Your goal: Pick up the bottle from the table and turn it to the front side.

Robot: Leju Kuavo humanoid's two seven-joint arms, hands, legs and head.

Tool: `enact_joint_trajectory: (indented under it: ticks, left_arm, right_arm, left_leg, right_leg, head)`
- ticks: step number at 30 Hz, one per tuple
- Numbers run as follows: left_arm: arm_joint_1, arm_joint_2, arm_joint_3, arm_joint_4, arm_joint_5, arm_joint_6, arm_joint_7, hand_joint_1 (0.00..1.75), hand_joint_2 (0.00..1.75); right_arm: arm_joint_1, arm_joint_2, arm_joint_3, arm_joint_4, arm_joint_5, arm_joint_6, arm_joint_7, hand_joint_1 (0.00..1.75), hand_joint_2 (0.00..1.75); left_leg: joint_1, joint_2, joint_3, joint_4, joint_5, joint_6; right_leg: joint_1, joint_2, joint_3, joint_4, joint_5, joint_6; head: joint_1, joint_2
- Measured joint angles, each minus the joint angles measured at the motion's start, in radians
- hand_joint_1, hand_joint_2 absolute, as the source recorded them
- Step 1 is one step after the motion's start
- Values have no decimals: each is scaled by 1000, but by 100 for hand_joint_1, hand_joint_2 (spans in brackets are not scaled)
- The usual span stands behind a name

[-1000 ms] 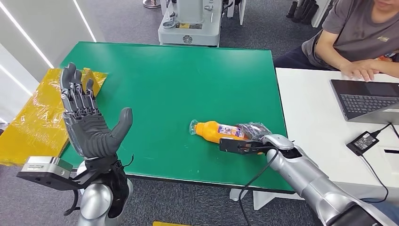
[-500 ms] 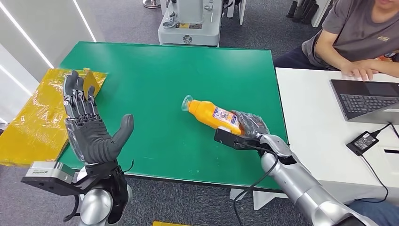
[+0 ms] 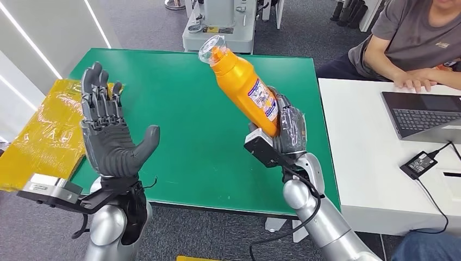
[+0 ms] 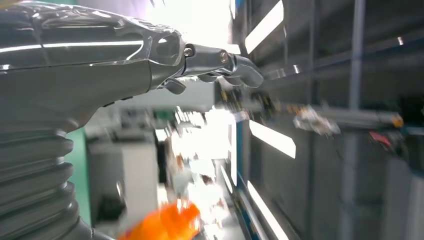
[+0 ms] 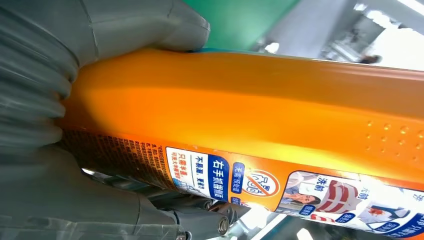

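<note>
Bottle (image 3: 242, 88) in right hand (image 3: 287, 132) — tilted, cap up-left.

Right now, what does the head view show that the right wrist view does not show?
Head view alone: the raised left hand with fingers apart and holding nothing, the bottle's clear cap, the yellow sheet, a person at a laptop. Right wrist view alone: the label's print and pictures, close up. Both: the orange bottle gripped by the right hand.

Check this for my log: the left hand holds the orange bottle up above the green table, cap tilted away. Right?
Wrong hand. The head view shows the right hand holding the orange bottle above the green table, cap tilted away; the left hand is open.
</note>
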Motion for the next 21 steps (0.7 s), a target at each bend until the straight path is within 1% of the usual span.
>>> enact_joint_trajectory:
  ticks: [3, 6, 8, 15, 21]
  left_arm:
    - [-30, 3, 0, 23, 61, -78, -2, 0, 175]
    - [-57, 5, 0, 47, 97, -121, 1, 0, 175]
    - [-74, 6, 0, 63, 114, -141, 5, 0, 175]
    - [-131, 4, 0, 131, 141, -226, 50, 0, 175]
    - [-173, -3, -12, 193, 142, -297, 76, 0, 175]
  right_arm:
    - [11, 23, -3, -21, -14, -32, -74, 175, 175]
    - [17, 43, -6, -32, -26, -65, -134, 175, 175]
    - [23, 54, -8, -39, -31, -75, -158, 175, 175]
    - [51, 70, -8, -63, -15, -72, -191, 175, 175]
    - [62, 72, -7, -65, 2, -32, -205, 175, 175]
  left_leg:
    - [0, 0, 0, 0, 0, 0]
    - [0, 0, 0, 0, 0, 0]
    - [0, 0, 0, 0, 0, 0]
    - [0, 0, 0, 0, 0, 0]
    - [0, 0, 0, 0, 0, 0]
  right_leg:
    - [0, 0, 0, 0, 0, 0]
    - [0, 0, 0, 0, 0, 0]
    - [0, 0, 0, 0, 0, 0]
    - [0, 0, 0, 0, 0, 0]
    - [0, 0, 0, 0, 0, 0]
  head:
    - [0, 0]
    - [0, 0]
    - [0, 0]
    - [0, 0]
    - [0, 0]
